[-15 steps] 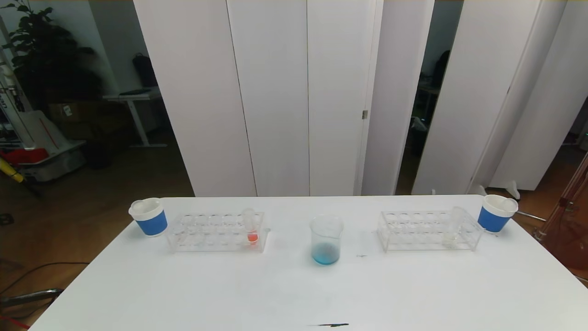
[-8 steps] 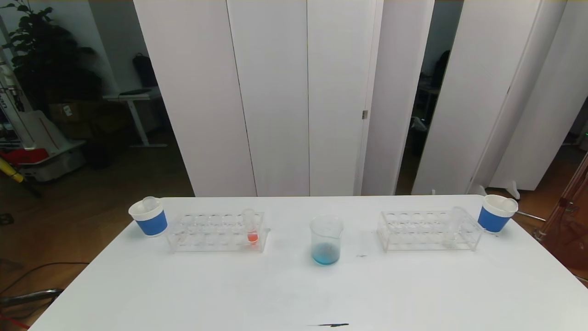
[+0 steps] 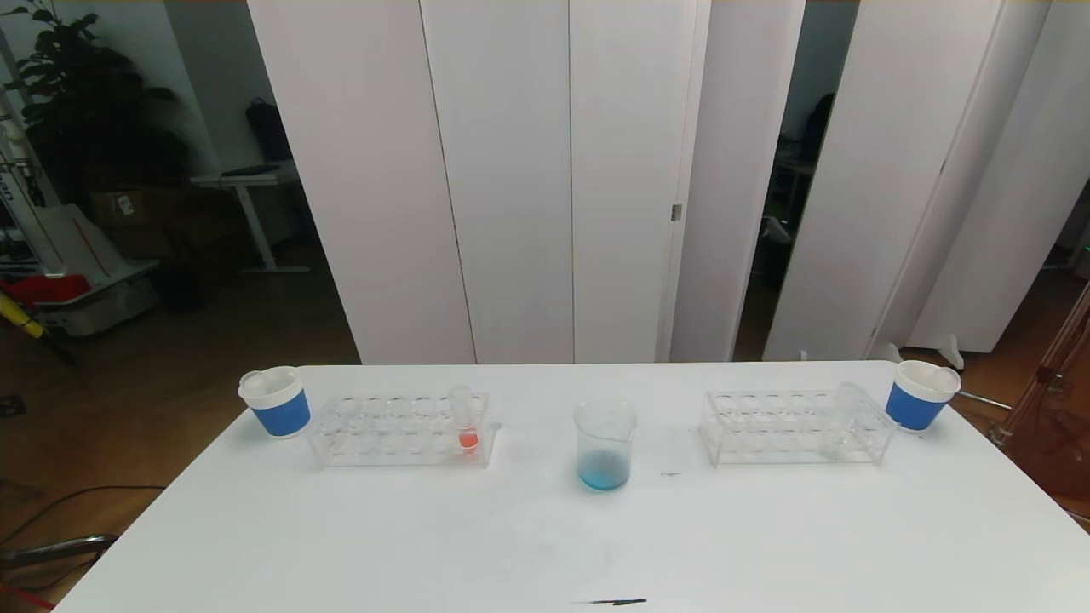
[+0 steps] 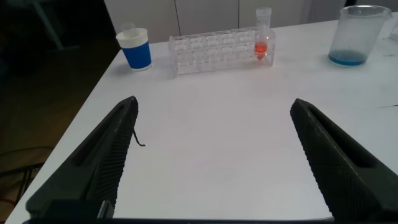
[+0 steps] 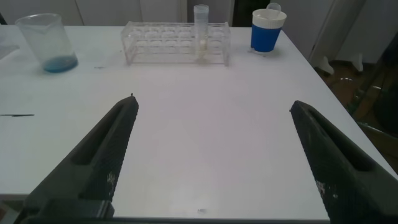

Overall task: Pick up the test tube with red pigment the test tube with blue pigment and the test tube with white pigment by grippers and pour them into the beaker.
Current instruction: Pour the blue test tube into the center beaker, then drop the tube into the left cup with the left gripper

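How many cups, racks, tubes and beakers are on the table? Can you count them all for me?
Blue cups: 2, left, right
Clear racks: 2, left, right
Tubes standing in racks: 2, red tube, whitish tube
Beaker with blue liquid: 1
Total: 7
Tubes may sit inside the cups too; I cannot count those for sure.

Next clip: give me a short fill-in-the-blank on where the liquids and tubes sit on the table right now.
1. The liquid at the bottom of the beaker is ____.
2. The red tube stands in the ____ rack.
3. The white tube stands in a rack next to a ____ paper cup.
4. Both end effectors, left and right, are ____.

Missing words: blue; left; blue; open
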